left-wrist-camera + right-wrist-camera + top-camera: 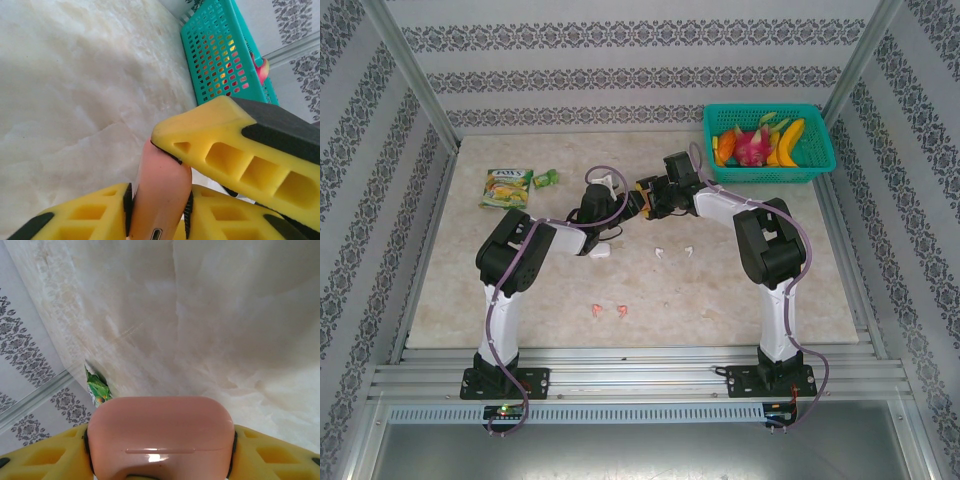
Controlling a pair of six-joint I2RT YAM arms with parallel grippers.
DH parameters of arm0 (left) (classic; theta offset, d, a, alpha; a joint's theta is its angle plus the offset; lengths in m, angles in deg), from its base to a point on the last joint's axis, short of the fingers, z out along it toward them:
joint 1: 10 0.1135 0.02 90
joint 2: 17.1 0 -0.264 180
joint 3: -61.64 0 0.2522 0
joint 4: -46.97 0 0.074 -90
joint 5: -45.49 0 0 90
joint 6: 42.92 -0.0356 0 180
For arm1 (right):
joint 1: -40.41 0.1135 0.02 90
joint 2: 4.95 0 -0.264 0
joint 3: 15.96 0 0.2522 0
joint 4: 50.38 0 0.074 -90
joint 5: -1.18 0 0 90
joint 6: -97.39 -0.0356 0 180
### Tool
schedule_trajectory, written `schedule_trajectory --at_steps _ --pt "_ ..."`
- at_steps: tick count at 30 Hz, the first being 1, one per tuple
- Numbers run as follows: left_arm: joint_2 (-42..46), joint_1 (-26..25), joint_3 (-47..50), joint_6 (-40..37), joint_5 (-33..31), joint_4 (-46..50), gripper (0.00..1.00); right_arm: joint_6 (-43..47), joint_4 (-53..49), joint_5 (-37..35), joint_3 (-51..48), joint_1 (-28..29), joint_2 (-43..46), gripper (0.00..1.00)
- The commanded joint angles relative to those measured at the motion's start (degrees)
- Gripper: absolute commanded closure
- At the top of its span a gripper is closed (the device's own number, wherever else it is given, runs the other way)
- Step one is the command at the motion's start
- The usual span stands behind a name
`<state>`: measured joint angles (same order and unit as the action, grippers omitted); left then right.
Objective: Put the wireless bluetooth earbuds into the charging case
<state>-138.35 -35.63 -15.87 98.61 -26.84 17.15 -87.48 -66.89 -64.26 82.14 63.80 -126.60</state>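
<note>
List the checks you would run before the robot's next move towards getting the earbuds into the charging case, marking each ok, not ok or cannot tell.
1. Left pincer grips the pink charging case: ok, a finger on each side.
2. Right pincer grips the same case: ok.
3. Lid open for loading: not ok; the lid seam looks closed.
4. Pink earbuds free to pick: ok, lying loose on the table towards its near edge.
5. White earbuds out of the way: ok, on the table apart from both pincers.
6. A pincer free to fetch an earbud: not ok, both are occupied.
</note>
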Motion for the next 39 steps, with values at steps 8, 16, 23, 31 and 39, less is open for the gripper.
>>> schedule_trajectory --at_steps 8,16,23,31,39 --pt "1.74 -1.62 3.16 -1.14 -0.45 -5.49 0.47 -1.99 1.18 0.76 -1.44 0.28 2.2 0.41" --pt "1.98 -1.71 2.79 -3.37 -0.71 -3.45 0.54 -1.68 1.05 0.76 -1.96 0.34 2.86 0.41" --pt "1.48 -1.71 0.42 -4.04 -0.46 -1.61 0.57 -1.72 1.14 0.76 -1.92 0.59 2.91 0.42" --pt "0.53 -1.71 -1.07 -4.15 -0.76 -0.99 0.61 -1.72 1.21 0.85 -1.63 0.87 2.9 0.42" --pt "-0.03 -1.73 -2.22 -3.98 -1.6 -0.91 0.67 -1.85 1.59 1.21 -2.06 1.04 3.21 0.41"
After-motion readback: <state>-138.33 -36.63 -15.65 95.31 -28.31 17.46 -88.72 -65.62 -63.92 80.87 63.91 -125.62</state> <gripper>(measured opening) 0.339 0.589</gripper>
